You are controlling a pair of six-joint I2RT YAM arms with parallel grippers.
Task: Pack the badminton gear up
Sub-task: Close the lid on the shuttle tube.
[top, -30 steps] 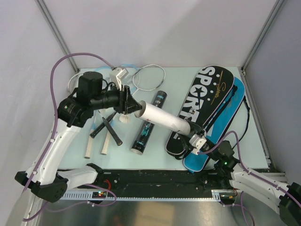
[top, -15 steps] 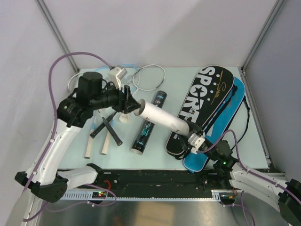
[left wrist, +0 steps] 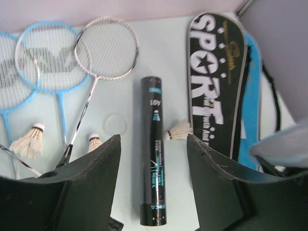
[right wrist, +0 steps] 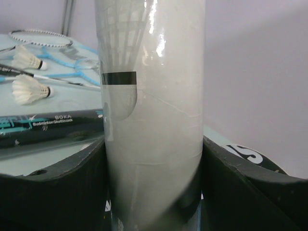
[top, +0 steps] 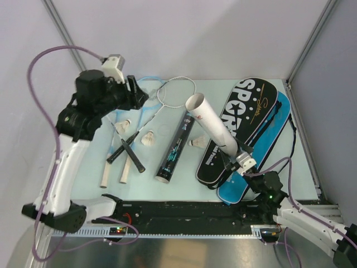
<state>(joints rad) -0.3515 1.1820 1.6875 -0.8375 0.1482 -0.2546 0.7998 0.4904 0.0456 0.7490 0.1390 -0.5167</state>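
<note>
My right gripper (top: 237, 157) is shut on the lower end of a white tube (top: 211, 125) and holds it tilted up over the black "SPORT" bag (top: 249, 110), which lies on a blue bag (top: 271, 137). In the right wrist view the tube (right wrist: 153, 120) fills the gap between the fingers, and feathers show through its upper part. My left gripper (top: 140, 96) is open and empty, raised over the racket heads. Its view shows a black tube (left wrist: 154, 159) below, three shuttlecocks (left wrist: 180, 130) (left wrist: 94, 141) (left wrist: 27, 142), a silver racket (left wrist: 109, 48) and a blue racket (left wrist: 48, 57).
The black tube (top: 175, 147) lies lengthwise mid-table. Racket handles (top: 125, 167) fan out at the left front with loose shuttlecocks (top: 148, 138) beside them. One shuttlecock (top: 196, 143) lies between the black tube and the black bag. Grey walls close in the sides and back.
My left gripper has pulled away from the white tube's mouth, up and back to the left. My right gripper has swung the tube more upright, its open end now toward the back.
</note>
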